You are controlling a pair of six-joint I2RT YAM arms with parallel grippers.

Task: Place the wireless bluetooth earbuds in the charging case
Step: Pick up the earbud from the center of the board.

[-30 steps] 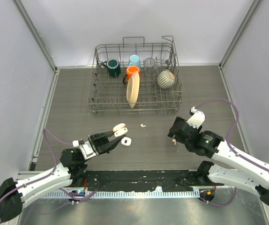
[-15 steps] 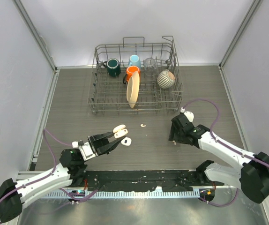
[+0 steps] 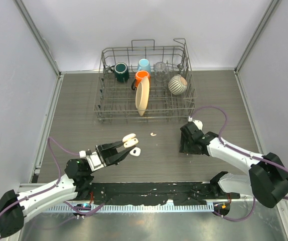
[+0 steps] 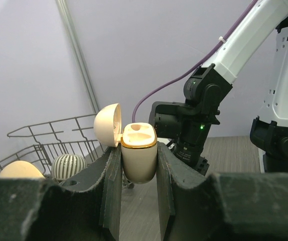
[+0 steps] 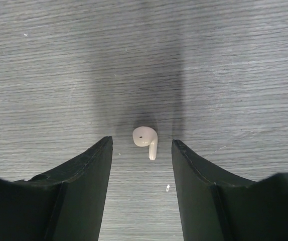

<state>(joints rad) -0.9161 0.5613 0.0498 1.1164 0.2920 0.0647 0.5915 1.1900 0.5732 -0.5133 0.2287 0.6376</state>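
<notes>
- The top view looks steeply down from above and behind the arms. It takes in the whole table (image 3: pixel 84 110), with the dish rack (image 3: pixel 144 83) at upper middle.
- The left wrist view sits low behind its fingers (image 4: pixel 111 191) and faces level across the table. It shares the rack and the right arm (image 4: pixel 202 95) with the top view.
- The right wrist view looks straight down, very near the tabletop, at an earbud (image 5: pixel 146 139).

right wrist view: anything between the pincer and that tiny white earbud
Nothing visible does. The tiny white comma-shaped earbud lies on the grey wood-grain table between the right pincer's open fingers, touching neither.
</notes>
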